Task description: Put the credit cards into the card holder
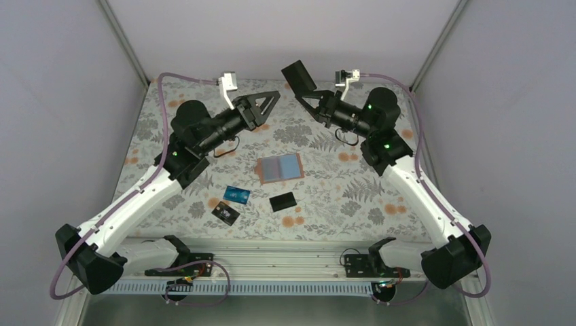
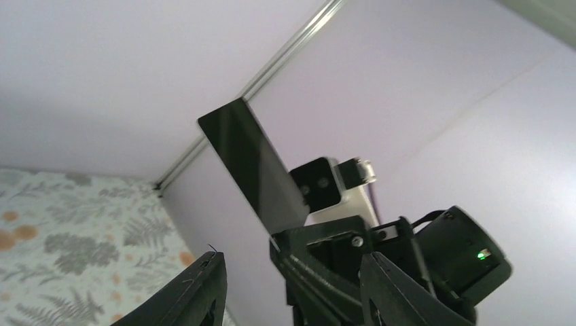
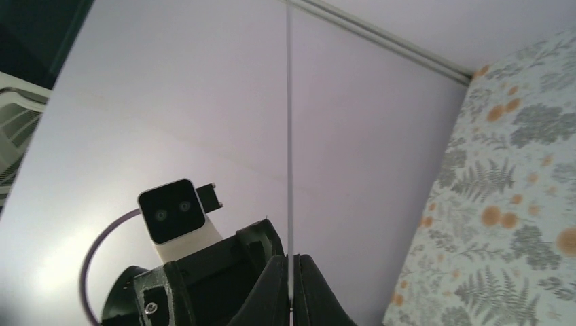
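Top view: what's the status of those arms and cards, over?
Right gripper shut on black card, aloft. Left gripper open, empty. Card holder open flat, unobstructed.

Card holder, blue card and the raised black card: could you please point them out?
card holder (image 1: 280, 168), top external view, centre fold.
blue card (image 1: 237, 195), top external view, its middle.
raised black card (image 2: 253, 163), left wrist view, glossy face.

Open room is left over the card holder (image 1: 279, 168) on the worktop (image 1: 353, 197), both arms being held high at the far end. The gap between left tool (image 1: 270, 109) and right tool (image 1: 306, 96) is narrowed by a black card (image 1: 297, 76).
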Action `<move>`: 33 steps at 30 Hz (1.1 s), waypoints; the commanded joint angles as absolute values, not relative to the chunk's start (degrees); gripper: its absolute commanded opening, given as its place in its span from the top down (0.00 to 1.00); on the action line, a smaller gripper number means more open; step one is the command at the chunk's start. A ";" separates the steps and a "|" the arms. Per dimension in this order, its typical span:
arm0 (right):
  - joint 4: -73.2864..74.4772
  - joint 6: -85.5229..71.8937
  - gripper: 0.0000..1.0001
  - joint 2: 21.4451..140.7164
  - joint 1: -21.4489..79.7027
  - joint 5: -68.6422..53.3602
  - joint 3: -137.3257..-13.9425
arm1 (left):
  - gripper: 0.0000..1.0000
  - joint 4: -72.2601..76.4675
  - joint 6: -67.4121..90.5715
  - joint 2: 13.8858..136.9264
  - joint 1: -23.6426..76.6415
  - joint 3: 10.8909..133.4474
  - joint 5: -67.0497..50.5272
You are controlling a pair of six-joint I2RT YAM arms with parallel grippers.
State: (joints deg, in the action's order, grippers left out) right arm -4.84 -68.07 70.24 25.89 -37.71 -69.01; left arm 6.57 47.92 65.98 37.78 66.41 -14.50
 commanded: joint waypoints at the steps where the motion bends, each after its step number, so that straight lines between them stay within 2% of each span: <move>1: -12.39 -74.26 0.96 70.71 25.58 -41.67 -71.09 | 0.50 16.00 50.02 66.62 37.48 66.75 -17.39; 7: -16.82 -78.45 0.96 71.60 25.98 -43.46 -71.25 | 0.51 19.61 51.01 69.17 37.35 67.50 -18.70; 15: -19.32 -79.30 0.96 71.86 27.58 -44.35 -71.09 | 0.59 27.74 52.99 70.49 37.27 65.02 -19.50; 22: -19.61 -78.83 0.96 72.70 28.72 -45.06 -71.51 | 0.70 26.95 53.15 71.78 37.29 66.12 -19.60; 33: -15.84 -74.54 0.96 73.26 29.50 -45.46 -73.99 | 0.79 26.97 53.17 72.22 37.27 66.11 -19.16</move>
State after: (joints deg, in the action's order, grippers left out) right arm -16.45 -76.82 73.45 28.64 -44.40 -71.79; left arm 24.80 53.41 71.90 37.60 65.34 -18.94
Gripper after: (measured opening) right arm 0.045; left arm 0.216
